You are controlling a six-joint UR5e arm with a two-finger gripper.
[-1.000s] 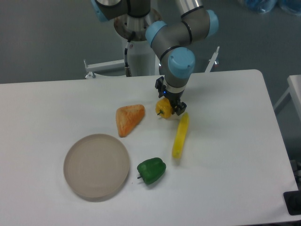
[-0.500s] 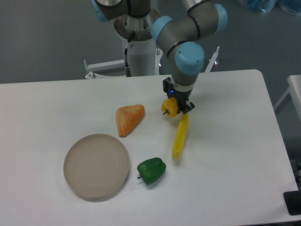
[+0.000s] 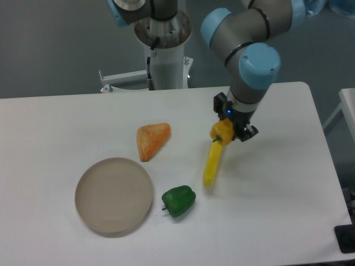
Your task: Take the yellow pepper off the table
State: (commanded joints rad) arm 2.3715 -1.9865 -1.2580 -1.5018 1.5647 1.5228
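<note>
White counter (image 3: 83,116) on grey floor (image 3: 50,50); no legible writing. Gripper (image 3: 232,132) pinched yellow pepper (image 3: 220,133), lifted off counter, above long yellow piece (image 3: 212,163).

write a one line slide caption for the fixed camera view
Gripper holding the yellow pepper above the white table.
</note>
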